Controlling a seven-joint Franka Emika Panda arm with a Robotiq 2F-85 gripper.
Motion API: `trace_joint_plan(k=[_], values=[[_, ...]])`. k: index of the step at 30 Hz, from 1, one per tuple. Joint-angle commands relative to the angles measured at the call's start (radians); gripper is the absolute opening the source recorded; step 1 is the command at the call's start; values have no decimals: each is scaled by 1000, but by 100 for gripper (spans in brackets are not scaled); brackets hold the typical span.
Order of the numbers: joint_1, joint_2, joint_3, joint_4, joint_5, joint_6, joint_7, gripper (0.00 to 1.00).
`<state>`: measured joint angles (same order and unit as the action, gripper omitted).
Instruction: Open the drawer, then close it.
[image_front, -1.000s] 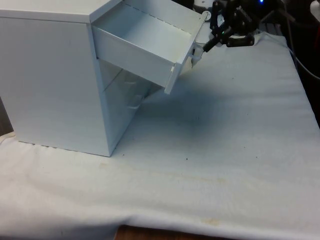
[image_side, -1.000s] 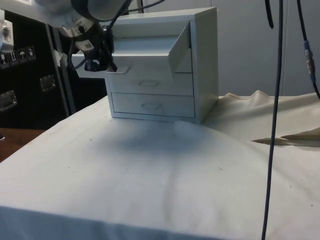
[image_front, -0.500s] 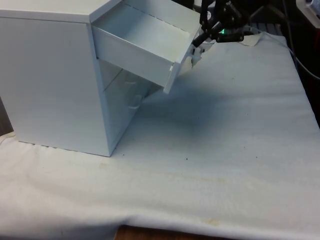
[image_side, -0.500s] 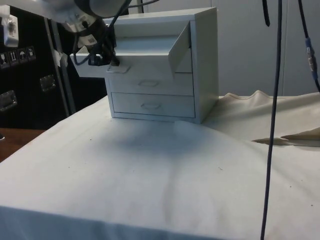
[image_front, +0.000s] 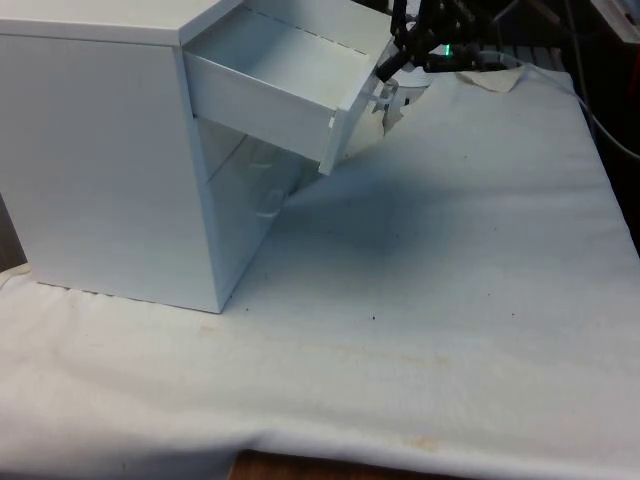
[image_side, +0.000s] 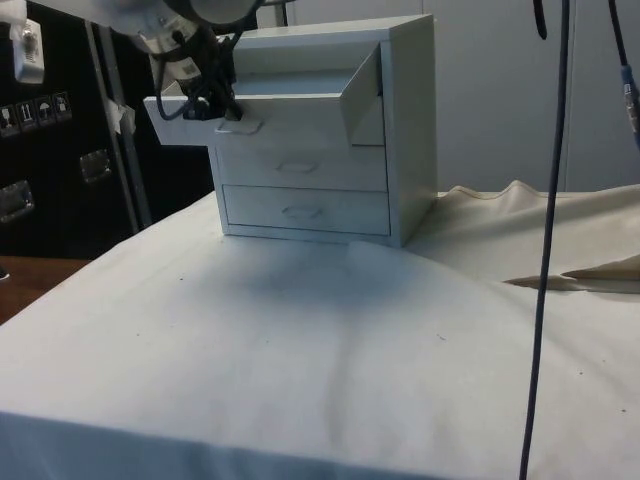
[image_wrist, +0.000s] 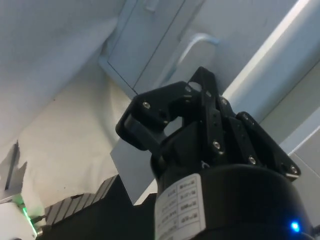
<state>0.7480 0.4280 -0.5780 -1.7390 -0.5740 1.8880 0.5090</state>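
Observation:
A white chest of drawers (image_front: 100, 150) stands at the front view's left, and it appears too in the side view (image_side: 405, 120). Its top drawer (image_front: 280, 85) is pulled far out and sags a little, its inside bare. The black gripper (image_front: 385, 72) presses on the outer face of the drawer front (image_front: 345, 125); the side view has the gripper (image_side: 215, 100) at that front panel (image_side: 185, 105). In the wrist view the gripper (image_wrist: 200, 82) is shut with nothing between its fingers, close to a white panel with a curved handle (image_wrist: 192, 47).
Two lower drawers (image_side: 300, 165) (image_side: 305, 210) are closed. The white cloth (image_front: 450, 280) spreads wide beside and in front of the chest. Black cables (image_side: 545, 250) hang down at the side view's right. A fold of cloth (image_side: 580, 275) lies there as well.
The gripper has moved up and towards the chest against the drawer front. The top drawer has slid a little way back in.

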Motion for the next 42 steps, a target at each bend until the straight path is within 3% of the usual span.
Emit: trace_joint_plan(k=[1, 16, 18, 19, 26, 27, 28, 42], values=[[1, -15, -3, -19, -18, 22, -6, 0], [-3, -56, -7, -76, -48, 61, -32, 0], [1, -44, 2, -57, -24, 38, -25, 0], [-4, -59, -8, -80, -50, 61, -33, 0], [-5, -78, -9, -87, -67, 51, -40, 0], [1, -66, 0, -73, -48, 36, -29, 0], [-5, -80, -9, -86, -69, 48, -42, 0], [-1, -97, -37, -79, -86, 35, -92, 0]])
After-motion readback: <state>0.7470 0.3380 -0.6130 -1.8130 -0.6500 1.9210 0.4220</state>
